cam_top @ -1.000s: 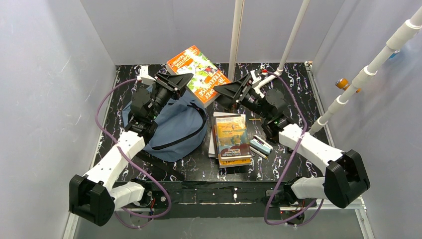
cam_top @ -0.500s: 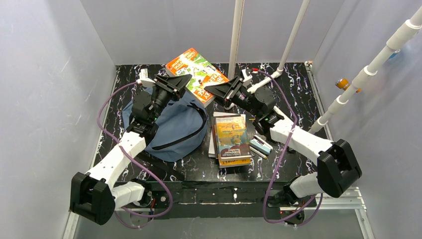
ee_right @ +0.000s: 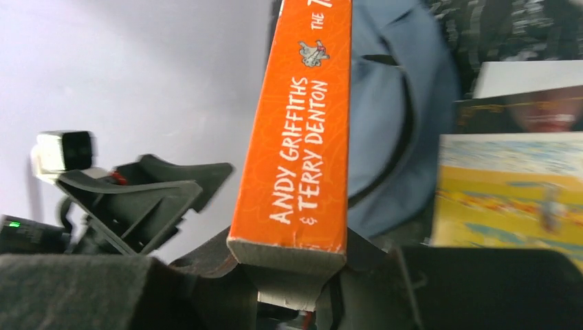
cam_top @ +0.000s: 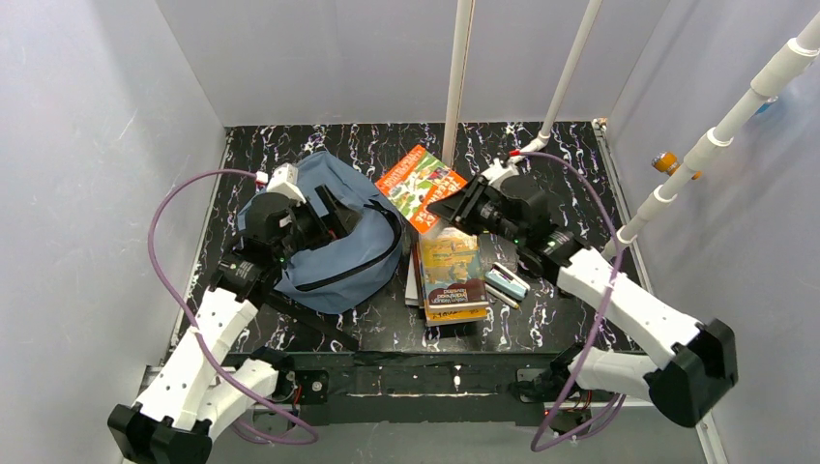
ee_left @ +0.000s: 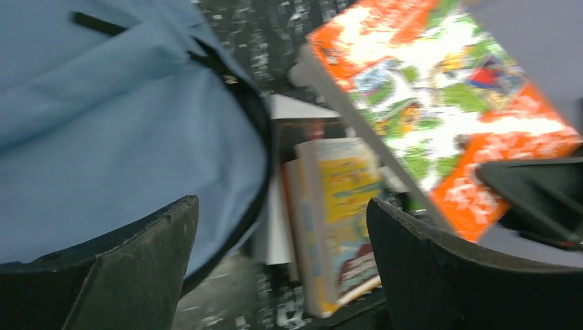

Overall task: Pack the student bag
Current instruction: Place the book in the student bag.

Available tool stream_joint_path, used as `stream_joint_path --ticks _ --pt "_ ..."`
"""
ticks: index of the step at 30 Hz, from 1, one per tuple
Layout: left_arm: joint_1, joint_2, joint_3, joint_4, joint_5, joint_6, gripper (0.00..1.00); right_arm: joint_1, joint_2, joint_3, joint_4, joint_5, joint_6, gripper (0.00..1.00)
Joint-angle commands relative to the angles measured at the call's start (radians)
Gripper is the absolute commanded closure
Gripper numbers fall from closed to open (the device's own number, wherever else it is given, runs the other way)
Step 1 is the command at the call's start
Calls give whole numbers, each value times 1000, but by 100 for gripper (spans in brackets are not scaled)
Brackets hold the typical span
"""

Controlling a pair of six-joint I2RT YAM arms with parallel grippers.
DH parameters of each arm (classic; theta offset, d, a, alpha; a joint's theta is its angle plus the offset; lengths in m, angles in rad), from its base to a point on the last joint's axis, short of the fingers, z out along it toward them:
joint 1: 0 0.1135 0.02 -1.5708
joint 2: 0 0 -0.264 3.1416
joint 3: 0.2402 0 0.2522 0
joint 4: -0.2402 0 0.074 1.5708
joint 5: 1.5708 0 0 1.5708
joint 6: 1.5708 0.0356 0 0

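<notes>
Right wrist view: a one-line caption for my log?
Right gripper clamps an orange book, spine facing the camera, blue backpack and other books beyond.

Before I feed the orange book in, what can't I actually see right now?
- Top view: the left arm covers the student bag's upper part, so whether it is open or zipped is unclear.
- Left wrist: blur smears the orange book's cover.
- Right wrist: the title on its spine is cut off by the top edge.
- Top view: the small items beside the book stack are too small to identify.
</notes>
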Motion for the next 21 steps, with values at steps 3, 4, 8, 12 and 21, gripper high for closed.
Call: stream_joint_path --ticks 3,4,8,12,21 --pt "-23 45 70 -295 -68 447 10 -4 -127 37 -188 46 -268 99" --pt "-47 64 69 -286 -52 500 10 -4 -130 41 -193 14 -288 99" --pt "-118 162 88 -292 54 685 13 -4 -154 28 -169 -56 -317 99" --pt "-124 230 100 -329 129 782 16 -6 -177 28 -191 -21 -334 99" --pt "-128 328 108 -312 17 808 31 -6 -187 26 -193 -51 -353 99"
